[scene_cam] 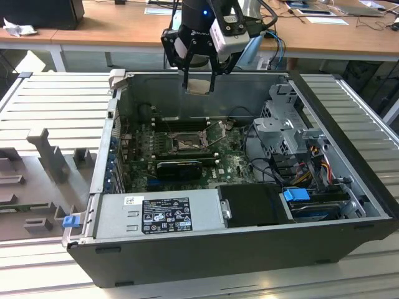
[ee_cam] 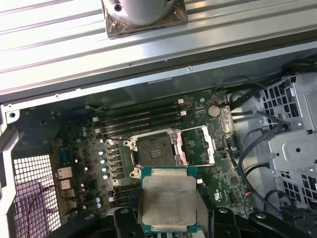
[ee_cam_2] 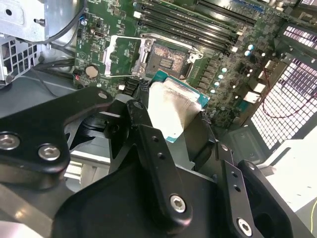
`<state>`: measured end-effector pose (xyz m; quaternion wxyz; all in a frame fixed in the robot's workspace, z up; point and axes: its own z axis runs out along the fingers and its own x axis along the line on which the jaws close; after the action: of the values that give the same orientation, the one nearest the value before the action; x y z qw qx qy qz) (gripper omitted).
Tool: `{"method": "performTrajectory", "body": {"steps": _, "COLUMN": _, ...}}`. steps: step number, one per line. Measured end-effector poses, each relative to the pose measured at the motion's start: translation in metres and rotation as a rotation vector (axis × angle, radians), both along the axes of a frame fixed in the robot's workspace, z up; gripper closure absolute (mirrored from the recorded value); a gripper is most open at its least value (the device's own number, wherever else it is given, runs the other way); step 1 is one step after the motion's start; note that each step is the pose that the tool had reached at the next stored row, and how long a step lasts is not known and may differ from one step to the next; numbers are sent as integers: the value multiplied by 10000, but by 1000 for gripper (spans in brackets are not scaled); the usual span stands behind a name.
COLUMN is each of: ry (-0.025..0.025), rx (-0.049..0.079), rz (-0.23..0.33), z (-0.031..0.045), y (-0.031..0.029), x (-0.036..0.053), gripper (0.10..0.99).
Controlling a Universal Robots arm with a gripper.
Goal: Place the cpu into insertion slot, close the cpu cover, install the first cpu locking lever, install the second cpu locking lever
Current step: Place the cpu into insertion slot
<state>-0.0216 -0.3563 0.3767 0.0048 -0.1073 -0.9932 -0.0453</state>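
"Where's the cpu (scene_cam: 201, 86)?"

"High in the middle of the exterior view. The black hand (scene_cam: 199, 82) pinches it above the open computer case (scene_cam: 249, 261). Fingers hide its side edges."

"Is it shiny?"

"In the first wrist view it's a flat grey square. The insertion slot (ee_cam: 153, 150) lies bare, with the thin metal cpu cover (ee_cam: 198, 145) flipped open beside it."

cpu (ee_cam: 169, 198) silver side up, held aloft; insertion slot (ee_cam: 152, 150) empty, cpu cover (ee_cam: 181, 148) open.

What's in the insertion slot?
The insertion slot shows a bare pin field, no chip. The cpu cover stands open beside it. The cpu in the gripper covers one slot edge in the first wrist view.
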Motion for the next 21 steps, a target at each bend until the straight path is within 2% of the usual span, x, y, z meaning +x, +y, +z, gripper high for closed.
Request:
{"method": "performTrajectory", "body": {"steps": 14, "ry": 0, "rx": 0, "rz": -797, "z": -1, "y": 0, "x": 0, "gripper": 561}}
{"method": "performTrajectory", "body": {"steps": 21, "ry": -2, "rx": -26, "rz": -1538, "z": -1, "y": 0, "x": 0, "gripper": 561}}
